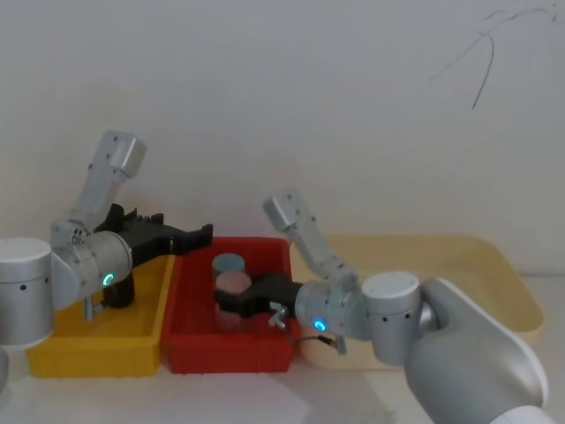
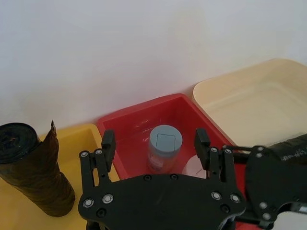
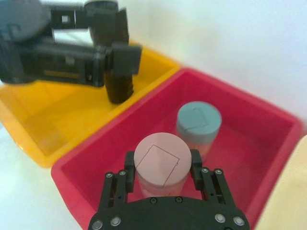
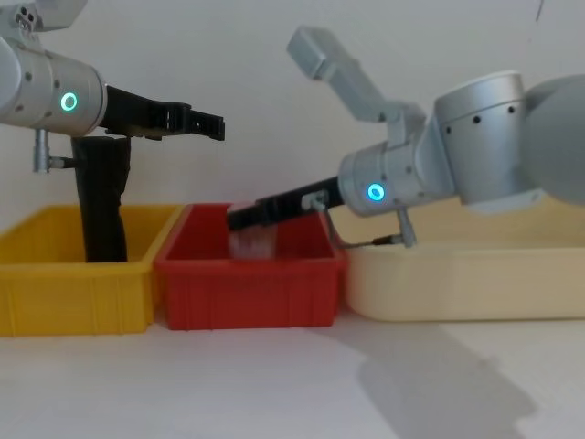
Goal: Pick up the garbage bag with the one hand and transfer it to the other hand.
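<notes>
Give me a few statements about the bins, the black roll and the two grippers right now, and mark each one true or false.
1. The black wrinkly plastic roll stands in the yellow plastic bin. True.
2. The left gripper is shut on the roll. False: its fingers are open, holding nothing.
3. Two lidded cylindrical containers sit in the red plastic bin. True.
4. The right gripper hangs over the cream tub. False: it reaches into the red bin, fingers either side of the pink-lidded container.

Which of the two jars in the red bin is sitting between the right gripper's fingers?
The pink-lidded jar. It is held between the fingers of the right gripper, while the grey-blue-lidded jar stands free farther back in the red bin.
</notes>
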